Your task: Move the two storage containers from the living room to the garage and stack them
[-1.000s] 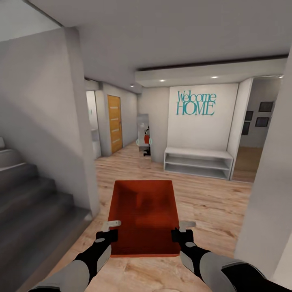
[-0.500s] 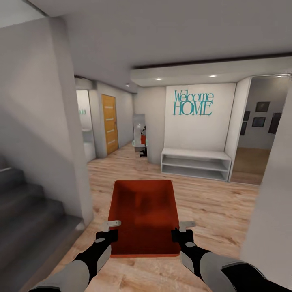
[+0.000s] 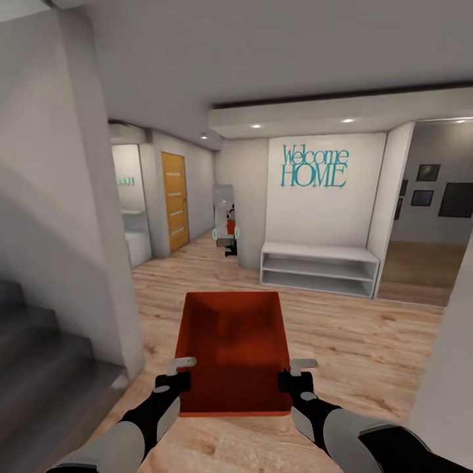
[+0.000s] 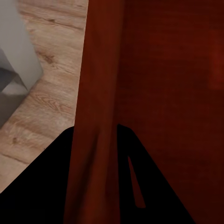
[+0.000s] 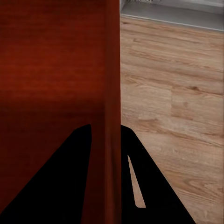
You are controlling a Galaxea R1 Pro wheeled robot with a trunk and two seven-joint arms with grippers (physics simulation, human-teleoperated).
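The robot is in the carrying leg of the job: one container is held out in front of it, above the wood floor of an entry hall, with no garage in sight. The left end effector pinches the box's left wall near the corner closest to the robot, and the right end effector pinches the right wall opposite. In each wrist view the red wall runs between two dark fingers, one inside the box and one outside, so both are pressed together on thin panel, not spread. The box looks level and empty. Ahead stand a white bench under a "Welcome HOME" sign, an orange door down a passage to the left, and stairs close on the left. The next move, I'd judge, calls for steady driving onward while both grips hold even, keeping the box off the wall corner beside the stairs.
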